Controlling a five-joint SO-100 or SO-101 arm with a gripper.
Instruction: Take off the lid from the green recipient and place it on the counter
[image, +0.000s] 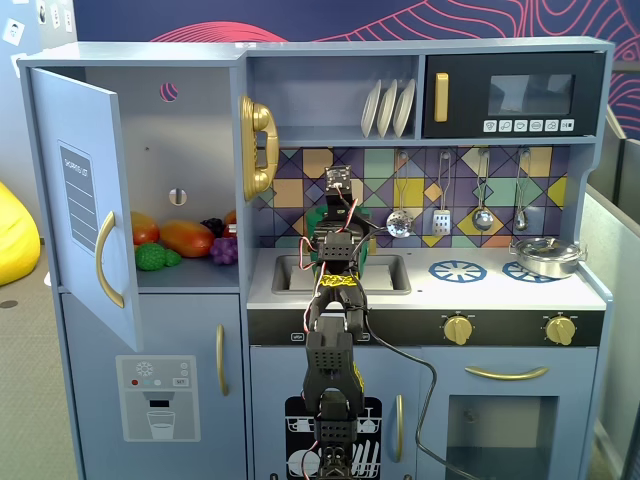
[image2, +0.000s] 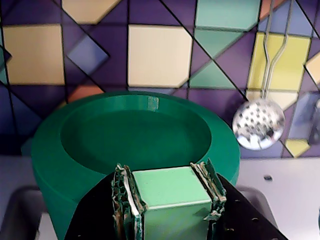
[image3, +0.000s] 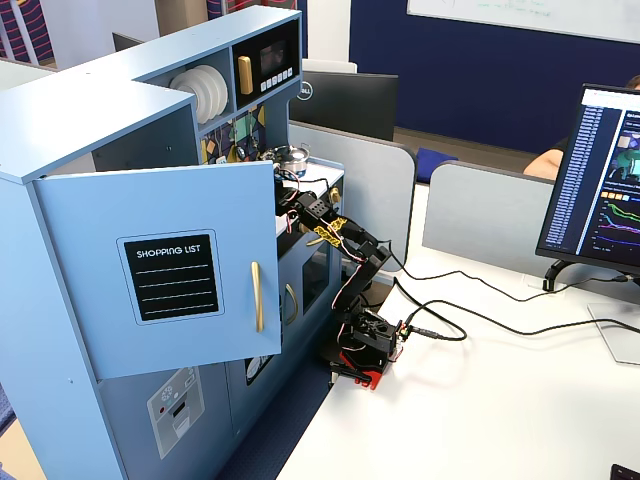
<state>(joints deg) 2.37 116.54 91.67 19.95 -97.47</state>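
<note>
Up close in the wrist view, the fingers (image2: 170, 200) are clamped on the light green strap handle (image2: 170, 192) — one pad pressed to each side of it, no gap on either edge. That handle belongs to the lid (image2: 135, 137), a dark green disc with a raised rim and a sunken middle, and it fills the lower half of this view. Below the rim the dark green wall of the green recipient (image2: 50, 200) drops away at lower left, so the lid looks to sit on the pot, though I cannot tell whether it is seated or raised a little. The pot stands in the sink, whose grey edge shows at the bottom left, with the white counter (image2: 280, 185) stretching off to the right. Behind it all is the coloured tile backsplash (image2: 160, 55), and a perforated steel skimmer (image2: 257, 122) hangs there at the right. Switching to a fixed view from the front, the black arm (image: 335, 330) rises in front of the cabinet and leans in over the sink (image: 385, 272), hiding pot and lid. On the right burner ring sits a small steel pan (image: 545, 258) — well apart from the arm
</note>
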